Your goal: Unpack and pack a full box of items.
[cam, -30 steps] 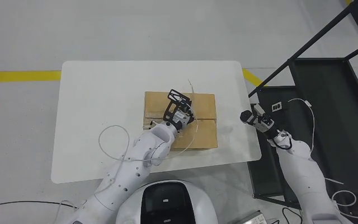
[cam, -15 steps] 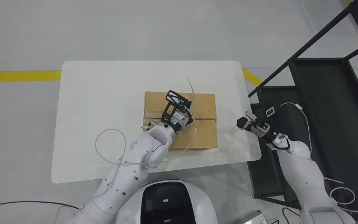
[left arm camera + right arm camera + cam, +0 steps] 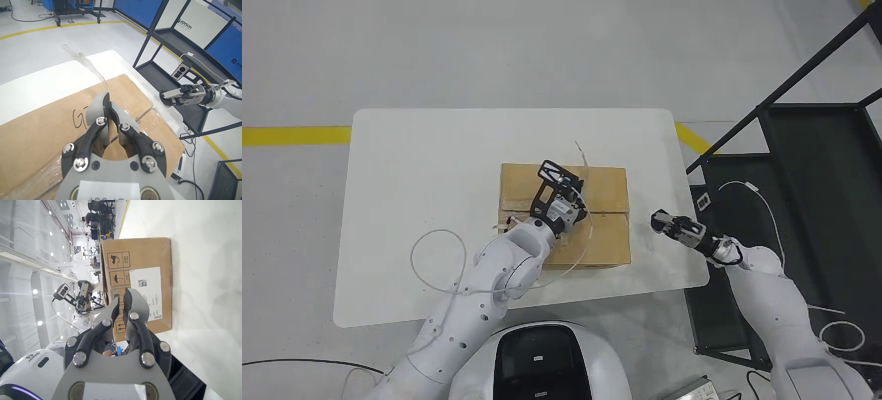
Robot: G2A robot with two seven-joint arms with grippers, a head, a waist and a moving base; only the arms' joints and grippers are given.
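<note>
A brown cardboard box [image 3: 602,185] lies closed in the middle of the white table [image 3: 422,200]; its side carries a white label [image 3: 146,285]. My left gripper [image 3: 577,198] hovers over the box's top seam, shut on a strip of clear tape [image 3: 88,65] that rises from between its fingers [image 3: 101,106]. In the left wrist view the box top [image 3: 47,117] shows handwritten marks, with loose tape along the seam. My right gripper [image 3: 655,218] is just off the box's right side, low over the table, shut with nothing in it; its fingers [image 3: 115,308] point at the labelled side.
A black metal rack [image 3: 802,180] stands right of the table, close to my right arm. The table's left half and far strip are bare white surface. A yellow floor line [image 3: 292,135] runs behind the table.
My right gripper has moved left from beside the rack, across the table's right edge, towards the box. My left gripper has stayed over the box with the tape in it.
</note>
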